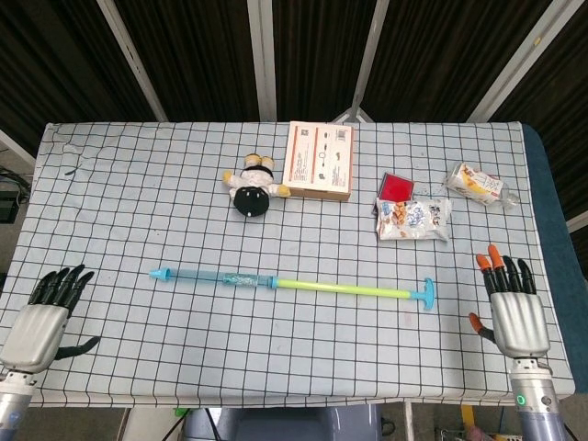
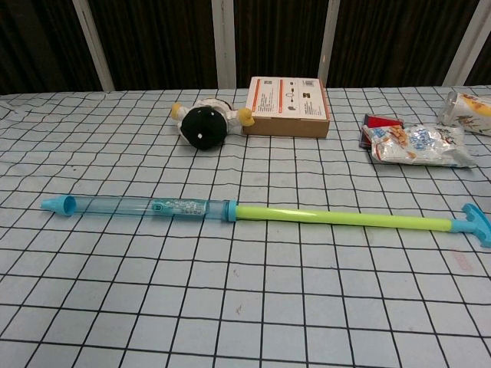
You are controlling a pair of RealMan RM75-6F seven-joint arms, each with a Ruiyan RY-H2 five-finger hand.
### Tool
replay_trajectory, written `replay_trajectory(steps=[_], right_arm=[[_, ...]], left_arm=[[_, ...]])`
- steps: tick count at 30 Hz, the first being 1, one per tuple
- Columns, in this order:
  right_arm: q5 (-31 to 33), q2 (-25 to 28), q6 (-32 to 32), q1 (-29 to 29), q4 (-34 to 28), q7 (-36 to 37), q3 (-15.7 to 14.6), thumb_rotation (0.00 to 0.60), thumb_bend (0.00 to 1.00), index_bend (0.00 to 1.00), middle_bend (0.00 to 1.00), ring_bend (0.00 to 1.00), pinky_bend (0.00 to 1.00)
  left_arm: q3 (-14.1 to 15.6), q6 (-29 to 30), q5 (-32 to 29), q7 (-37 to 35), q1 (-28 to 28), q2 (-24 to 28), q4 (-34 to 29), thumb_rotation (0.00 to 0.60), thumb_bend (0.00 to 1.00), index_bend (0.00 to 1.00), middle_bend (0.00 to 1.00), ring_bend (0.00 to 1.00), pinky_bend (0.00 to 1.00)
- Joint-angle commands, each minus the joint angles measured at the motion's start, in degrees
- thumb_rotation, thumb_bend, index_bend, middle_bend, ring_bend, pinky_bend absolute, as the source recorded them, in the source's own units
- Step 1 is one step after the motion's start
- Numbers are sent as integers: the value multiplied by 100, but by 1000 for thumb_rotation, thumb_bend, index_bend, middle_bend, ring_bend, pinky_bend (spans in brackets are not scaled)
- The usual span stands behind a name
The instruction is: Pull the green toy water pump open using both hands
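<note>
The toy water pump [image 1: 285,284] [image 2: 253,212] lies flat across the middle of the table, drawn out long. Its clear blue barrel [image 1: 213,277] [image 2: 138,206] points left and its green rod [image 1: 344,289] [image 2: 341,218] ends in a blue T-handle [image 1: 426,295] [image 2: 477,224] on the right. My left hand [image 1: 44,322] is at the table's front left corner, fingers spread, holding nothing, well away from the barrel tip. Near the front right edge my right hand [image 1: 514,310] is spread too, a short way right of the handle. Neither hand shows in the chest view.
A black and white plush toy [image 1: 251,186] [image 2: 204,123] and a cardboard box [image 1: 320,160] [image 2: 288,106] sit behind the pump. To the right are a red packet [image 1: 397,186], a snack bag [image 1: 413,219] [image 2: 418,146] and another packet [image 1: 478,184] [image 2: 468,104].
</note>
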Motion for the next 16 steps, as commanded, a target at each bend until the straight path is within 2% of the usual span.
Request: replay_trajectory(steps=[1,8,12,16], right_arm=[[-467,178,455,-345,347,522,-175,600,270,0,0,0,0],[-569,282,744,-716,876,1478,-224,600,270,0,0,0,0],[-622,323,708,-770,943,1654,-205,600,270,0,0,0,0],[-571,333,463,-758,881,1546,-178,600,270,0,0,0,0]], left_arm=[[19,238,173,-194,195,104,138,600,208,29,0,0,0],[36,655,351,-472,553,232,363,600,208,23,0,0,0],[-84,869,430,-603,673,208,557,600,208,22,0,0,0],[-281,804,367,-807,665,118,746,600,208,22,0,0,0]])
